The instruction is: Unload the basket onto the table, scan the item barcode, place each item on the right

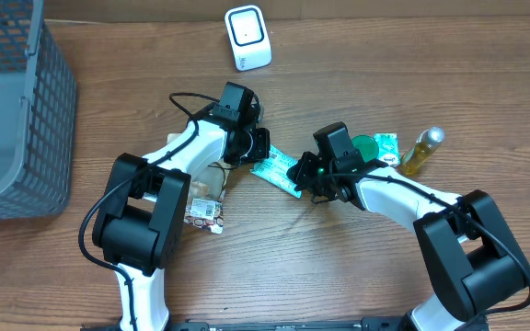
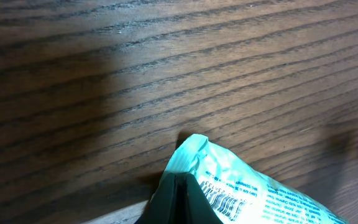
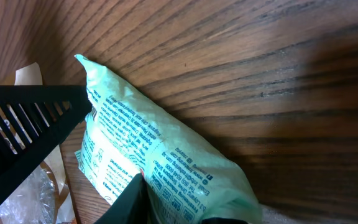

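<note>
- Packet point(image 1: 277, 171), mint green, is stretched between the two arms over the surface point(image 1: 339, 267), well apart from the white scanner point(image 1: 247, 38) at the far edge; I cannot tell if it is lifted clear
- Left gripper point(image 1: 258, 147) is clenched on one end of the packet; right gripper point(image 1: 299, 172) has a finger either side of the other end, but I cannot tell whether they pinch it
- Step in hand, as I judge it: getting a two-armed hold for presenting the packet
- Next move calls for turning the barcode point(image 2: 224, 202) toward the scanner's face, wrapper kept flat
- Writing: barcode digits and small print, too fine to read; no brand legible
</note>
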